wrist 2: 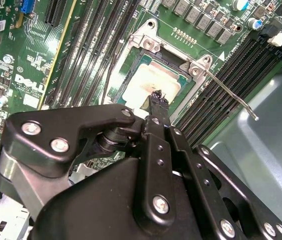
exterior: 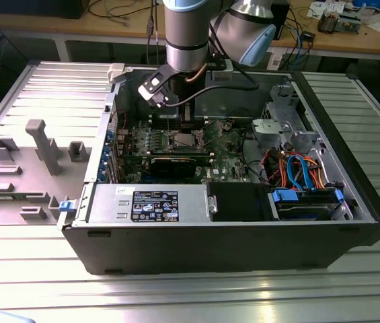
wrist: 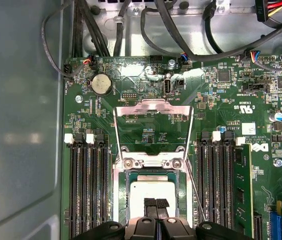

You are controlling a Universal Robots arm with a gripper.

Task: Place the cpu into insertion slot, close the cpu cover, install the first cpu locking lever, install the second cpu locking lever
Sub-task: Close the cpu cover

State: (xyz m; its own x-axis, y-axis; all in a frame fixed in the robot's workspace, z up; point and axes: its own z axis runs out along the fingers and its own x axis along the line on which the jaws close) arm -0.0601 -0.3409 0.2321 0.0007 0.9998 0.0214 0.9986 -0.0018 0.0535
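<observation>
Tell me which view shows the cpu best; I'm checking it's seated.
The second wrist view: the cpu looks largest there, lying in the insertion slot with the gripper at one edge. The first wrist view shows it head-on, partly behind the gripper; the exterior view shows a small pale square.

Cpu (wrist: 153, 187) in the insertion slot (wrist: 120, 200), between two banks of memory slots (wrist: 87, 190), open cpu cover (wrist: 153, 111) just beside.

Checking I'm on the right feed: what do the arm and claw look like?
The arm is silver-grey tubing with light blue joint caps, a black cable looping from its wrist. The claw is matte black linkage bars with silver screws.
</observation>
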